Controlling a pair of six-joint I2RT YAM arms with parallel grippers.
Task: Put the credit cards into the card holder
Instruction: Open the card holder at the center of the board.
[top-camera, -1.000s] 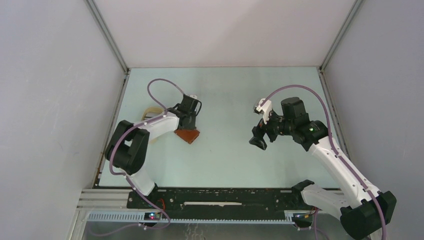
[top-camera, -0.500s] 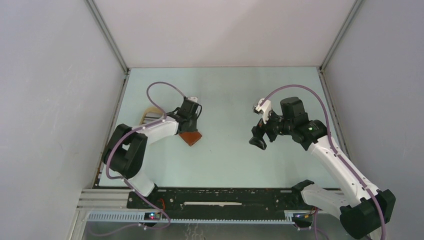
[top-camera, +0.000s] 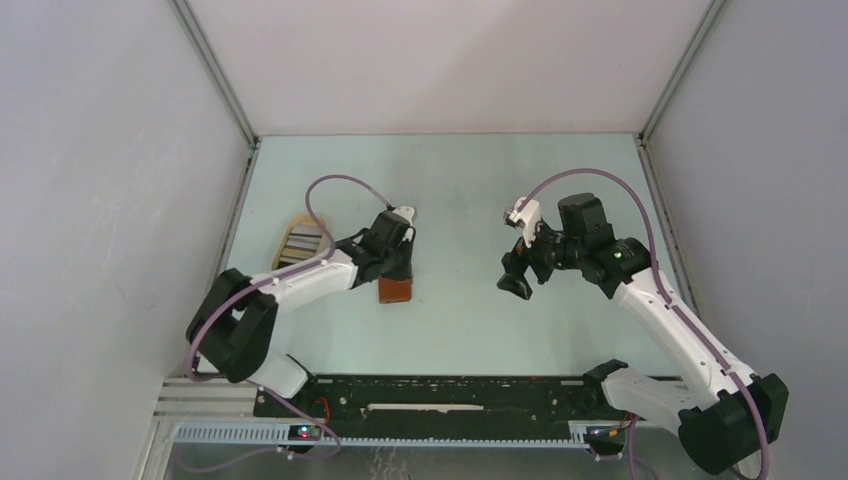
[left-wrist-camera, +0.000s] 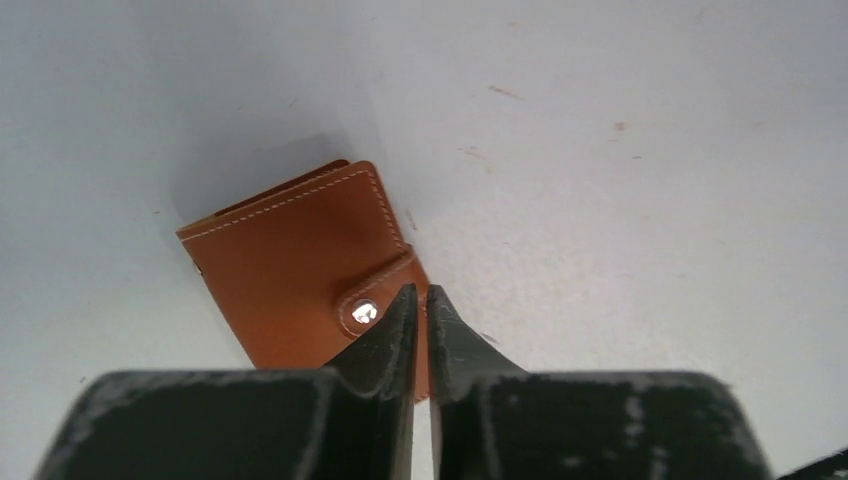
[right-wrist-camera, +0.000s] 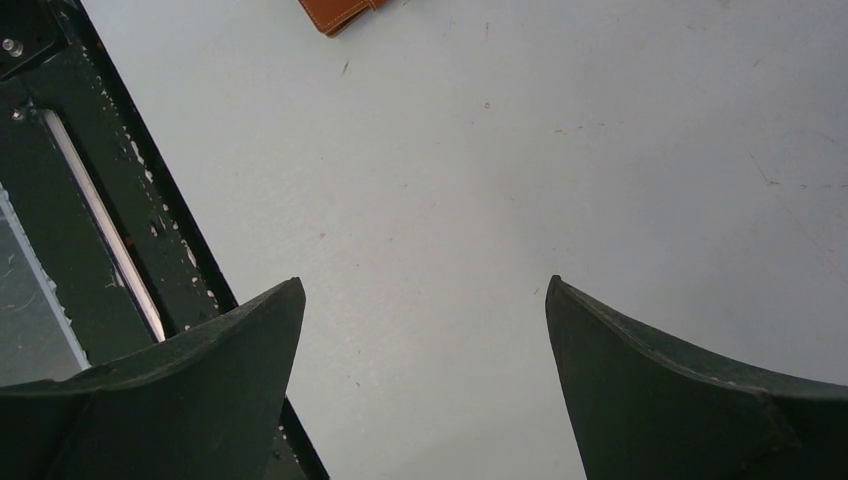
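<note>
Left wrist | left pincer (left-wrist-camera: 420, 297) clenched, tips at tab (left-wrist-camera: 372, 303) of holder (left-wrist-camera: 285, 250) | next: move off holder | right pincer (right-wrist-camera: 425, 285) released

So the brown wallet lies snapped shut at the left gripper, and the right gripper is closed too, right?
Not quite: the right gripper is wide open, its fingers far apart, as the right wrist view shows. The brown wallet does lie snapped shut at the left gripper.
</note>
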